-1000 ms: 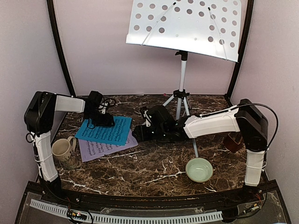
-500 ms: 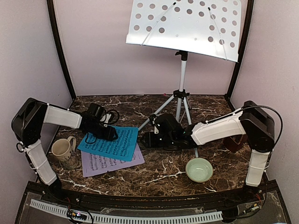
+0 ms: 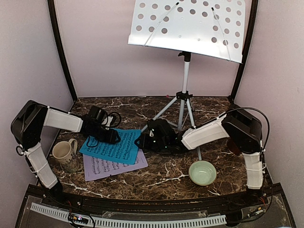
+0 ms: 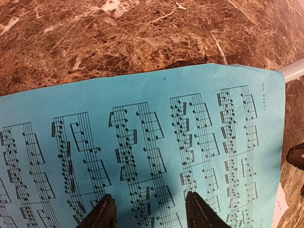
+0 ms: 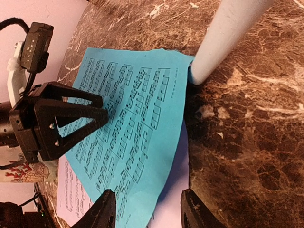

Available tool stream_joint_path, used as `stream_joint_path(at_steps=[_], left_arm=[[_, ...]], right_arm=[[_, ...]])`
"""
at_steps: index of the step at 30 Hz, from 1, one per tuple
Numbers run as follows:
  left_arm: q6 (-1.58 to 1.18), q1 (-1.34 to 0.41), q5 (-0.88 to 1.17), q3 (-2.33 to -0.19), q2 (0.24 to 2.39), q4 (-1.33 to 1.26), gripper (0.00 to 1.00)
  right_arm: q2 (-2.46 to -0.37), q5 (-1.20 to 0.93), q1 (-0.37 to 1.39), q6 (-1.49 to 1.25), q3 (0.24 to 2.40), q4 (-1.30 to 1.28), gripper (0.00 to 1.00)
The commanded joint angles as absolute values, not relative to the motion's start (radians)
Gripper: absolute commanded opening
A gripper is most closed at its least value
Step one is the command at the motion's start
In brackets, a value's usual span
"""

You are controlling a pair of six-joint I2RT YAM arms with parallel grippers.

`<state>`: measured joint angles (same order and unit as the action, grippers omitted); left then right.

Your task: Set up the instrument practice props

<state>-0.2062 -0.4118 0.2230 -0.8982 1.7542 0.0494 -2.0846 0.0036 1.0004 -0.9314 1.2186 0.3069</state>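
The silver-white music stand has its perforated desk (image 3: 190,23) high at the back and its tripod (image 3: 184,97) on the table. The blue sheet (image 3: 110,145) lies on the lilac sheet (image 3: 111,166) at the left. My left gripper (image 3: 112,136) is open, its fingertips (image 4: 103,213) resting on or just over the blue sheet (image 4: 142,118). My right gripper (image 3: 142,141) is open and low at the blue sheet's right edge (image 5: 128,128), straddling the lilac sheet (image 5: 183,206) below it. The reddish-brown metronome (image 3: 234,148) is mostly hidden behind my right arm.
A beige mug (image 3: 64,153) stands at the near left beside the sheets. A pale green bowl (image 3: 203,172) sits at the near right. A white tripod leg (image 5: 228,38) touches down by the blue sheet's corner. Pale walls enclose the table.
My right gripper has moved lower at the blue sheet's right edge. My left gripper has come forward with the sheet. Both sheets have shifted slightly right and nearer.
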Motion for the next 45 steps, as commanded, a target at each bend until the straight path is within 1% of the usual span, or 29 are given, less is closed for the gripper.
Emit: stream_joint_path(at_steps=[1, 5, 7, 9, 13, 15, 16, 18, 21, 24, 26, 29, 34, 37, 40, 45], left_arm=[[-0.235, -0.442, 0.28, -0.844, 1.769, 0.175, 0.53], [-0.242, -0.443, 0.285, -0.845, 1.764, 0.171, 0.53], [-0.244, -0.442, 0.287, -0.844, 1.76, 0.169, 0.53], [-0.245, -0.444, 0.286, -0.841, 1.755, 0.165, 0.53], [-0.252, -0.444, 0.271, -0.836, 1.726, 0.16, 0.55], [-0.259, -0.444, 0.261, -0.832, 1.685, 0.154, 0.6], [-0.266, -0.443, 0.257, -0.83, 1.663, 0.15, 0.63], [-0.278, -0.442, 0.237, -0.831, 1.605, 0.145, 0.71], [-0.297, -0.443, 0.214, -0.833, 1.517, 0.13, 0.77], [-0.308, -0.442, 0.194, -0.834, 1.414, 0.112, 0.81], [-0.309, -0.439, 0.185, -0.828, 1.345, 0.093, 0.83], [-0.288, -0.429, 0.196, -0.844, 1.27, 0.099, 0.84], [-0.195, -0.422, 0.241, -0.974, 1.241, 0.217, 0.84], [-0.144, -0.423, 0.345, -1.024, 1.21, 0.242, 0.83], [-0.105, -0.423, 0.429, -1.064, 1.175, 0.278, 0.81], [-0.086, -0.428, 0.56, -1.034, 1.086, 0.247, 0.8]], right_arm=[[-2.143, 0.019, 0.996, -0.985, 1.288, 0.345, 0.47], [-2.186, 0.022, 0.994, -1.013, 1.323, 0.334, 0.46], [-2.196, 0.02, 0.993, -1.023, 1.326, 0.349, 0.42], [-2.199, 0.021, 0.992, -1.026, 1.328, 0.355, 0.35], [-2.176, 0.031, 0.992, -1.013, 1.298, 0.387, 0.14], [-2.151, 0.042, 0.992, -0.995, 1.268, 0.415, 0.01], [-2.137, 0.048, 0.991, -0.983, 1.251, 0.428, 0.0], [-2.107, 0.054, 0.989, -0.957, 1.221, 0.46, 0.0], [-2.054, 0.059, 0.988, -0.892, 1.19, 0.501, 0.0], [-2.001, 0.05, 0.989, -0.802, 1.162, 0.552, 0.0], [-1.96, 0.029, 0.988, -0.747, 1.094, 0.615, 0.0], [-1.89, -0.017, 0.987, -0.669, 1.031, 0.683, 0.0], [-1.732, -0.138, 0.994, -0.526, 0.943, 0.733, 0.0], [-1.609, -0.19, 0.999, -0.423, 0.899, 0.668, 0.0], [-1.467, -0.237, 1.004, -0.334, 0.861, 0.524, 0.0], [-1.223, -0.298, 1.017, -0.221, 0.753, 0.382, 0.0]])
